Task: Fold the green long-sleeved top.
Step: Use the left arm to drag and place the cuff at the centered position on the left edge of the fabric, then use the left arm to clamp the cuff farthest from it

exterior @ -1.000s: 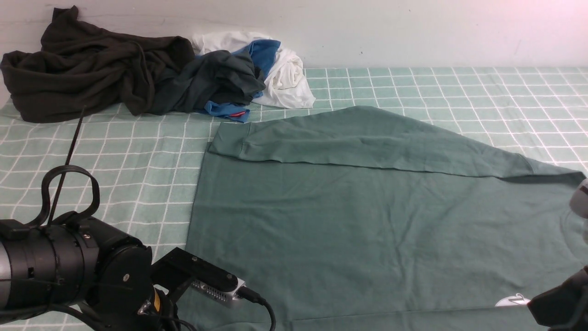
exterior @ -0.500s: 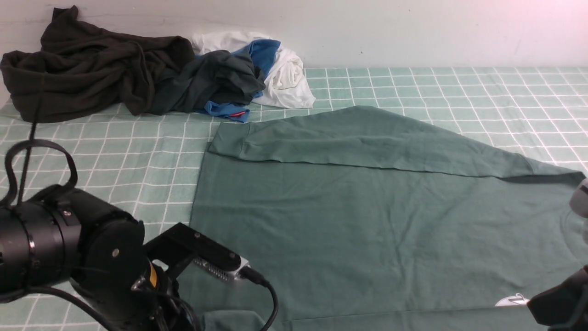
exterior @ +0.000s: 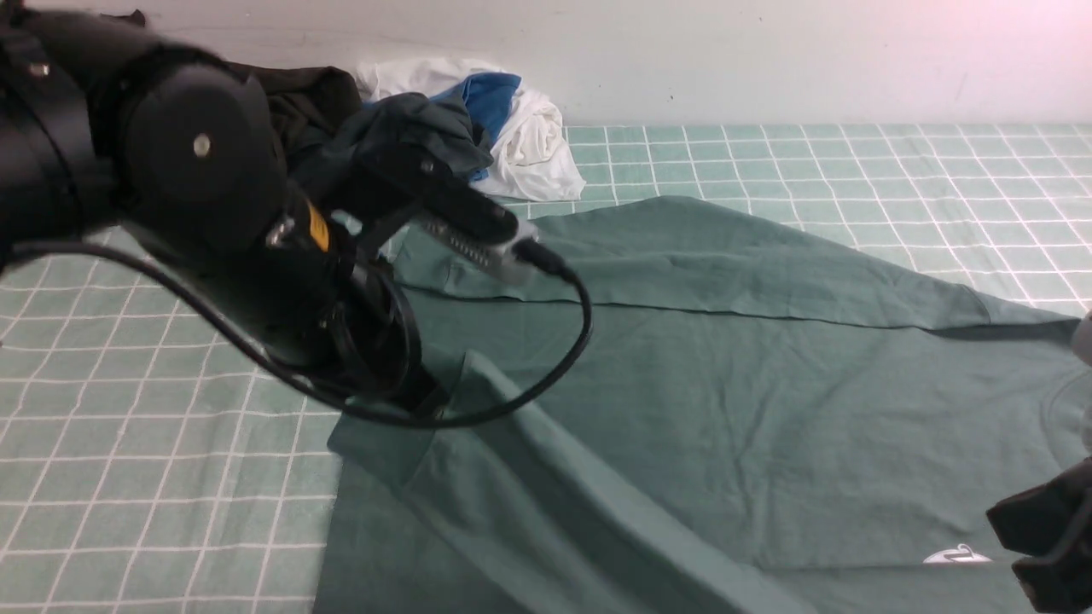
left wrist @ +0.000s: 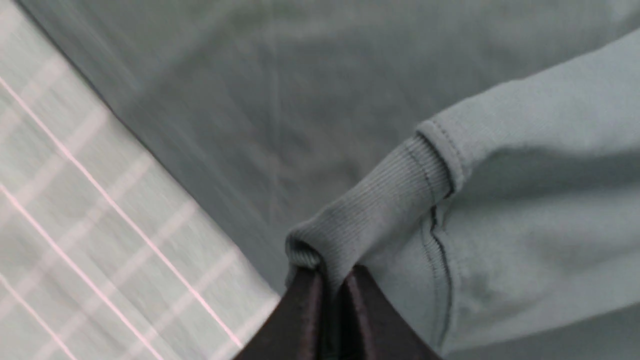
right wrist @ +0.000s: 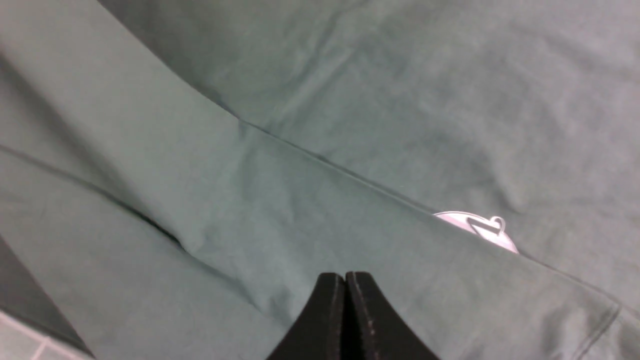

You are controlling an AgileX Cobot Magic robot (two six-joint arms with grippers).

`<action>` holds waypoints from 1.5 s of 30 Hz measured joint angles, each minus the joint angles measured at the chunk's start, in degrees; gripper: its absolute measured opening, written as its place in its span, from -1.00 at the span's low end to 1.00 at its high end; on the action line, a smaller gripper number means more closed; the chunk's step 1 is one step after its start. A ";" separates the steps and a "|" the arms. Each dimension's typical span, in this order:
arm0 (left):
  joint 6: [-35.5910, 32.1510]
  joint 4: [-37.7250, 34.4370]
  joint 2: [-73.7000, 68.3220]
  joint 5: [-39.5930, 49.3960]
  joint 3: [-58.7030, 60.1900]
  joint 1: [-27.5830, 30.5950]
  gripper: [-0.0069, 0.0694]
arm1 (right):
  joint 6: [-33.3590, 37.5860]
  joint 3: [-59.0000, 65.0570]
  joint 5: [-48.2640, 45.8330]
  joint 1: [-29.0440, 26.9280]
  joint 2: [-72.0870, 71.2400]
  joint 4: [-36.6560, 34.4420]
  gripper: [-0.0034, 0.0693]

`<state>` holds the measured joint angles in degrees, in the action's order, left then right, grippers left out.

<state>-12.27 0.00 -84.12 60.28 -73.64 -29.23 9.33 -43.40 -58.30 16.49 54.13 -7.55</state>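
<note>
So nearest the camera, the green long-sleeved top [exterior: 648, 384] is lying spread over the middle of the table [exterior: 819, 162] and toward its near edge, out to the right side. The right pincer [right wrist: 345, 277] is sitting pressed together just over the cloth by the near edge, and it isn't pinching any fabric. Near it, a white printed patch [exterior: 957, 554] is peeking out from under a fold in the top. On the left, the other arm is reaching over the top, and the left pincer [left wrist: 345, 272] is closing tight on a ribbed cuff [left wrist: 375, 215], holding that sleeve's end up while the rest is trailing in a slant back toward the near edge. Farther out, the other sleeve [exterior: 768, 277] is lying folded across the body of the top, running along its far side. Behind that, at the table's far left corner, a very dark garment [exterior: 311, 98] is sitting bunched up, partly behind the left arm, with a dark grey-green garment [exterior: 418, 128] beside it and some blue [exterior: 490, 102] and white clothes [exterior: 537, 149] heaped up against the wall [exterior: 768, 60].
</note>
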 joint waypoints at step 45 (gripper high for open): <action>2.81 -9.40 -45.63 -7.55 -38.98 19.16 0.23 | -6.13 -14.35 5.28 0.00 17.26 9.14 -0.94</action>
<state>-9.46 -9.40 -129.76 52.73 -112.62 -10.08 3.20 -57.75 -53.02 16.49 71.39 1.58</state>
